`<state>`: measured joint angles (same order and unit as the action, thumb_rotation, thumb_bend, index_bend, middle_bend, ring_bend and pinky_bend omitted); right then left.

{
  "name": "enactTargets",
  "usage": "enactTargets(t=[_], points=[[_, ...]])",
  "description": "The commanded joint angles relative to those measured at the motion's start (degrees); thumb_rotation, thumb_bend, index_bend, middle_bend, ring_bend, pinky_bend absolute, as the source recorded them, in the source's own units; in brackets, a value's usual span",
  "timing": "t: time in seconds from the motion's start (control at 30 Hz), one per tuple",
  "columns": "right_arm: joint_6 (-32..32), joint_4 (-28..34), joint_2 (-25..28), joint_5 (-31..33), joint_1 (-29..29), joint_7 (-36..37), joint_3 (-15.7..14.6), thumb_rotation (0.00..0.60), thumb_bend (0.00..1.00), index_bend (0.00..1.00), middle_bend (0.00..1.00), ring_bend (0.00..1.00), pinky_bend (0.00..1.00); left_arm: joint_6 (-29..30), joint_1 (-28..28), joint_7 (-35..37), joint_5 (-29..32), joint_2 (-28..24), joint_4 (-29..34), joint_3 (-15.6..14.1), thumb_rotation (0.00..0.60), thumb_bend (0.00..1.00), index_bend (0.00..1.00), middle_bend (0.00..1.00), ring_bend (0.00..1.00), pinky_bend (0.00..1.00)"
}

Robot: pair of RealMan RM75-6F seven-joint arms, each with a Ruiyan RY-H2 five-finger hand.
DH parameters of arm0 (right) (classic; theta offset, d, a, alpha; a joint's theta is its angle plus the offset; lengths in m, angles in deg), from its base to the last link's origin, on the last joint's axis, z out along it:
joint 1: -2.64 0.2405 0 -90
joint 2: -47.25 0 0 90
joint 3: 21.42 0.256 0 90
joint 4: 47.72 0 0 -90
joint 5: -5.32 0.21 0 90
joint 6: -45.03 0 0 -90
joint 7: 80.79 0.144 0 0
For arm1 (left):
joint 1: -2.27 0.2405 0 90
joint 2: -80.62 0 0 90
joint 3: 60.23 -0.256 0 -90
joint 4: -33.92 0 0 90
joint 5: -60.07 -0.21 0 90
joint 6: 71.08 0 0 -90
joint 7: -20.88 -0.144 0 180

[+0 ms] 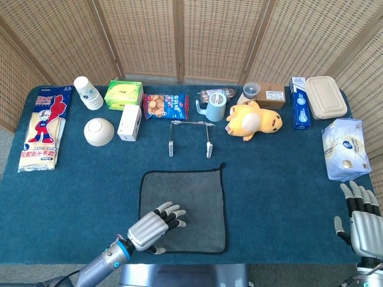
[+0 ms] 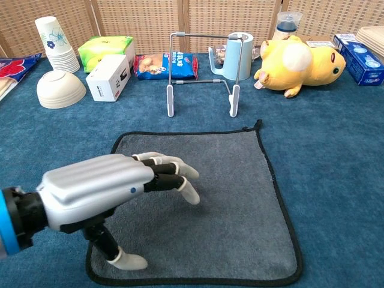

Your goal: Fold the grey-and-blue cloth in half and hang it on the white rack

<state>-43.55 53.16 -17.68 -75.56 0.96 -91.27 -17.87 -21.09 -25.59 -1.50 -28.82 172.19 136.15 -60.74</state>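
Note:
A grey cloth (image 1: 191,200) (image 2: 234,198) with a dark border lies flat on the blue table, a small loop at its far right corner. My left hand (image 1: 152,227) (image 2: 99,195) hovers over the cloth's near left part, fingers spread, holding nothing. The white rack (image 1: 190,137) (image 2: 203,72) stands upright just beyond the cloth's far edge. At the table's near right corner my right hand (image 1: 362,218) is open with fingers pointing away; the chest view does not show it.
Along the back stand paper cups (image 1: 88,92), a green box (image 1: 124,94), a snack bag (image 1: 166,105), a blue mug (image 1: 214,107) and a yellow plush toy (image 1: 254,120). A bowl (image 1: 99,131) and white box (image 1: 129,122) sit left; a tissue pack (image 1: 342,148) lies right.

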Motion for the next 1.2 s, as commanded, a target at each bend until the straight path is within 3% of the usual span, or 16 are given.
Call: enactTargets(t=[0.03, 0.83, 1.2], points=[[-0.1, -0.2, 0.1, 0.1, -0.1, 0.2, 0.0, 0.6, 0.42, 0.0, 0.0, 0.0, 0.0, -1.0, -1.1, 0.2, 0.8, 1.5, -1.0, 0.0, 0.6, 0.13, 0.23, 0.11, 0.02, 0.0], [-0.3, -1.0, 0.8, 0.7, -0.8, 2.0, 0.3, 0.6, 0.42, 0.0, 0.0, 0.0, 0.0, -0.2, -4.3, -2.1, 3.6, 11.0, -8.3, -1.1, 0.6, 0.13, 0.24, 0.12, 0.02, 0.0], [-0.3, -1.5, 1.0, 0.9, -1.1, 3.1, 0.3, 0.6, 0.42, 0.0, 0.0, 0.0, 0.0, -0.7, -5.2, -2.0, 5.1, 12.9, -9.8, -1.8, 0.6, 0.13, 0.24, 0.12, 0.02, 0.0]])
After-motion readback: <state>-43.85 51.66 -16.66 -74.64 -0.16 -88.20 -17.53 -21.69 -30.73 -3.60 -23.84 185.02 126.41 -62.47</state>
